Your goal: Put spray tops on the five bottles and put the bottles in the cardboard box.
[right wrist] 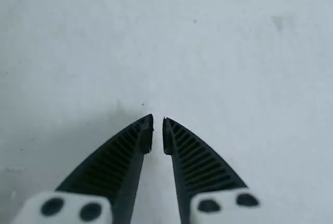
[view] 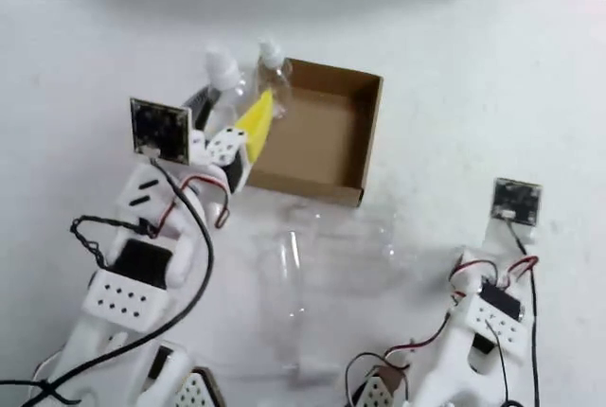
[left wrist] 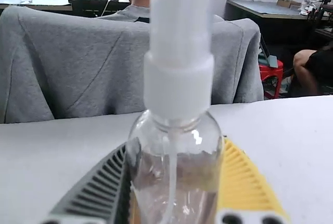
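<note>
Count: 2 arms, 1 cardboard box (view: 327,142), 2 upright bottles with white spray tops on.

Left end effector (left wrist: 176,153) is clamped on the held bottle (left wrist: 174,182), with the dark finger (left wrist: 99,187) on one side and the yellow finger (left wrist: 244,177) on the other. Its spray top (left wrist: 179,73) sits straight. In the high view this bottle is just left of the box's left wall, on the far-left part of the table (view: 492,66).

Second bottle (view: 273,64) stands beside the yellow finger at the box's far-left corner. Can't tell if it's inside or outside the wall.

More clear bottles (view: 303,256) lie on the table on the near side of the box, too faint to count.

Right end effector (right wrist: 157,130) is over bare table at near right, tips almost touching, holding nothing.
</note>
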Robot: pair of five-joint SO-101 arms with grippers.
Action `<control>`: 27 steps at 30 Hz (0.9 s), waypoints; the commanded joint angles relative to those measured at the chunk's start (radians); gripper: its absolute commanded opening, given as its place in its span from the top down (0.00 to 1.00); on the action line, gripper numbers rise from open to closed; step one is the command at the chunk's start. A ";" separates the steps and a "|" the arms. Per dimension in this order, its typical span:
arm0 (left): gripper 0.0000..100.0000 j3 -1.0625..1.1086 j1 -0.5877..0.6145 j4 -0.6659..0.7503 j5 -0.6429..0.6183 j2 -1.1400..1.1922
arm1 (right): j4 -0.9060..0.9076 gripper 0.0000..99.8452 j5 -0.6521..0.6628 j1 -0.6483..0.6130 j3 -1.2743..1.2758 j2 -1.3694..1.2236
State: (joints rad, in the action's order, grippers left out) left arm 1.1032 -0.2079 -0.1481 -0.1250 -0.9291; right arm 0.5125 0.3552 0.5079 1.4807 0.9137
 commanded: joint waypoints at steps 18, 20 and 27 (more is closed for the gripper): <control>0.98 -0.265 0.027 0.298 0.006 0.628 | -0.045 0.98 0.000 -0.047 -0.003 0.012; 0.98 -0.267 0.036 0.351 0.006 0.665 | -0.045 0.98 0.000 -0.056 -0.003 0.012; 0.98 -0.267 0.036 0.460 0.005 0.774 | -0.045 0.98 0.000 -0.056 -0.003 0.012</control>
State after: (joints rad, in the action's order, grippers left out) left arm 0.9068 -0.1818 0.2524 -0.1250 -0.1649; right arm 0.4849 0.3537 0.4618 1.4822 0.9137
